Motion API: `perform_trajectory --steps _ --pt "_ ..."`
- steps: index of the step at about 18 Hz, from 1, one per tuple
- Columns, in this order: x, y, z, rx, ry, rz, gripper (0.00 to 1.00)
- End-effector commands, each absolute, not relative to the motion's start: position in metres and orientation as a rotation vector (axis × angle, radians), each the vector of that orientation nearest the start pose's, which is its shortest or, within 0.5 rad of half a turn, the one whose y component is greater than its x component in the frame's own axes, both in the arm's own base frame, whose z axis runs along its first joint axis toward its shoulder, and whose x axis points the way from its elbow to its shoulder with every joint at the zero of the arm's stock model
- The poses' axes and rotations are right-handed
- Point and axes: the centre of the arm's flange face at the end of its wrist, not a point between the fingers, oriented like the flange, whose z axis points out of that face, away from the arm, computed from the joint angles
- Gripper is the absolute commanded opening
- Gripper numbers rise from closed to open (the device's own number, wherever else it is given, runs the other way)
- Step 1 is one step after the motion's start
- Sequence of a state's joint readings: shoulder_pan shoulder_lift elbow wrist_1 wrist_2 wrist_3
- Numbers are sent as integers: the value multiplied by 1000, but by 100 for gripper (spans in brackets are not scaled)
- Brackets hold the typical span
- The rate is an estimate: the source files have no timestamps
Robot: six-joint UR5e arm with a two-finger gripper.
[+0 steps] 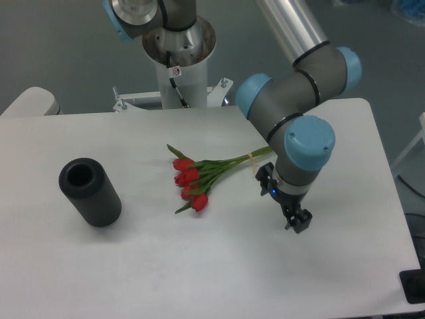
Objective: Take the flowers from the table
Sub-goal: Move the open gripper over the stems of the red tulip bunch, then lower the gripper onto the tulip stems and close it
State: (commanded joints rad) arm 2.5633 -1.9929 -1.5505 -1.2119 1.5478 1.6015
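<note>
Overhead, roughly, from the fixed camera:

Flowers point(199, 174): a small bunch of red tulip buds with green leaves and long green stems, a pale band tied round the stems near their far end.

Place of flowers: lying flat on the white worktop point(199, 266), about mid-width, apart from everything but the arm that crosses above the stem ends.

Long axis of flowers: slanted, running from lower left to upper right in the picture; the red buds fan out at the lower-left end, the stems run up and right until they pass out of sight behind the grey and blue arm.

Hand point(297, 218): hanging well above the worktop to the right of the buds and just below the stem ends, pointing down toward the near right edge; it holds nothing, and whether its fingers are spread or pressed together cannot be told from this angle.

Black cylinder point(89, 191): standing upright on the left part of the worktop, its open mouth facing straight up, well apart from the flowers.
</note>
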Motion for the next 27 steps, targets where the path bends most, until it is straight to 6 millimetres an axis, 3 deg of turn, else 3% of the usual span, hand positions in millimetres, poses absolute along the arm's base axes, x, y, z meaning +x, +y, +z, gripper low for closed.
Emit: perform_trajectory --steps 4,11,27 --pt "-425 437 275 -2997 950 -157 100" --pt "-399 407 243 -2987 975 -181 100" --pt "-356 385 205 -2993 966 -215 100"
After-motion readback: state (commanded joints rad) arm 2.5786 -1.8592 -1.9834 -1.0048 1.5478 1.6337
